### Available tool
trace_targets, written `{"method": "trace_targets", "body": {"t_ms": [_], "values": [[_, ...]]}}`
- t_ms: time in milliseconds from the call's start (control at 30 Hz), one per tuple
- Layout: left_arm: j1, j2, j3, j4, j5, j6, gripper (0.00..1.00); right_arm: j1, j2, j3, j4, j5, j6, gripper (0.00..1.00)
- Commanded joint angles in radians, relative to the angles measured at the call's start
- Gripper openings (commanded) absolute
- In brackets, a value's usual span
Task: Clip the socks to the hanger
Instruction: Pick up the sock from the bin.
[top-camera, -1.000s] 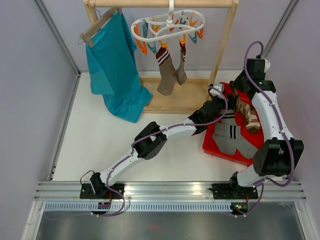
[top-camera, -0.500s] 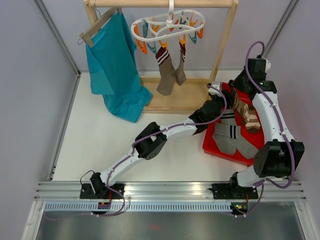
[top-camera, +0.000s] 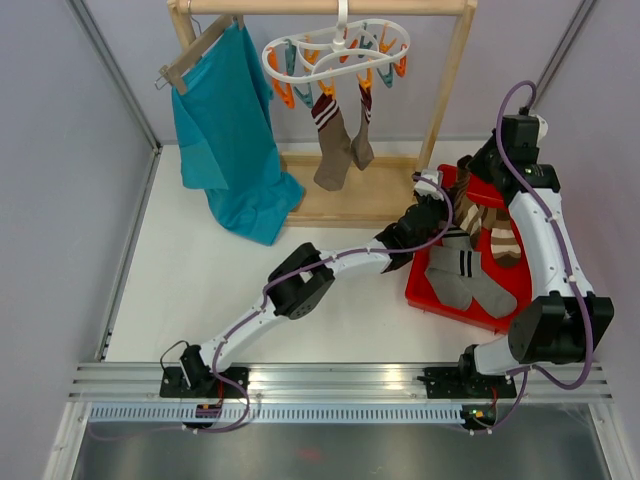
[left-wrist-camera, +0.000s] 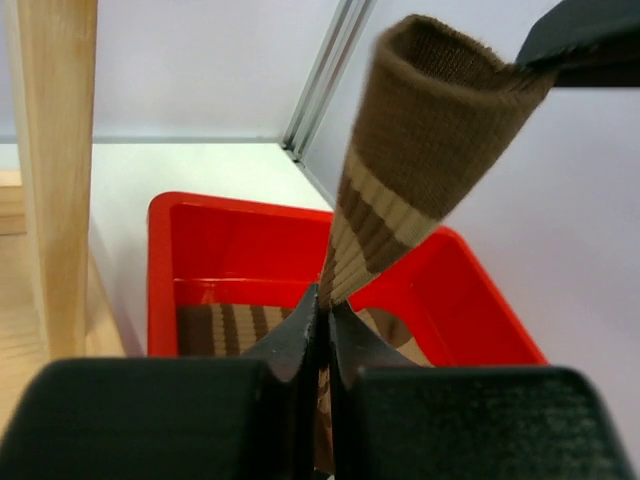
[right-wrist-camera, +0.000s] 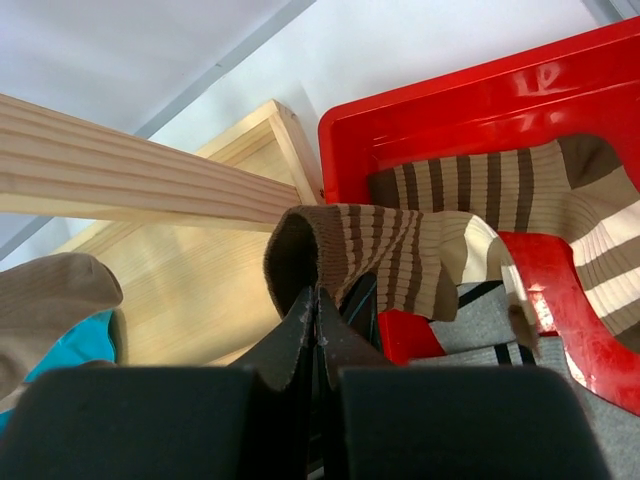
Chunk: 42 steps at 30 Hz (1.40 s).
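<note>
A brown sock with tan stripes (top-camera: 466, 207) is stretched between both grippers above the back-left corner of the red tray (top-camera: 428, 292). My left gripper (left-wrist-camera: 325, 305) is shut on the sock's (left-wrist-camera: 420, 130) lower part. My right gripper (right-wrist-camera: 318, 297) is shut on the edge of its open cuff (right-wrist-camera: 400, 255). In the top view the left gripper (top-camera: 437, 207) sits just left of the right gripper (top-camera: 473, 190). The white ring hanger (top-camera: 335, 48) hangs from the rack's top bar, with two socks (top-camera: 335, 150) clipped under it.
Grey socks (top-camera: 465, 275) and another striped sock (top-camera: 505, 240) lie in the tray. The wooden rack's right post (top-camera: 448, 85) and base (top-camera: 350, 195) stand just left of the grippers. A teal shirt (top-camera: 225, 130) hangs on a wooden hanger at the rack's left.
My left gripper has closed from open onto the striped sock. My right arm has risen slightly with the sock's cuff.
</note>
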Motion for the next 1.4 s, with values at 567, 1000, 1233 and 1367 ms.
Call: {"method": "trace_targets", "body": {"t_ms": [567, 1000, 1233, 1367], "values": [[0.005, -0.102, -0.015, 0.111, 0.065, 0.111, 0.58, 0.003, -0.051, 0.003, 0.013, -0.025, 0.013, 0.0], [0.007, -0.044, 0.08, 0.077, 0.064, 0.093, 0.52, 0.005, -0.045, 0.009, 0.009, -0.038, 0.01, 0.0], [0.002, -0.061, 0.013, 0.088, 0.078, 0.059, 0.53, 0.005, -0.04, 0.013, 0.01, -0.033, 0.011, 0.0], [0.0, -0.067, -0.012, 0.1, 0.072, 0.053, 0.52, 0.006, -0.039, 0.013, 0.01, -0.036, 0.01, 0.0]]}}
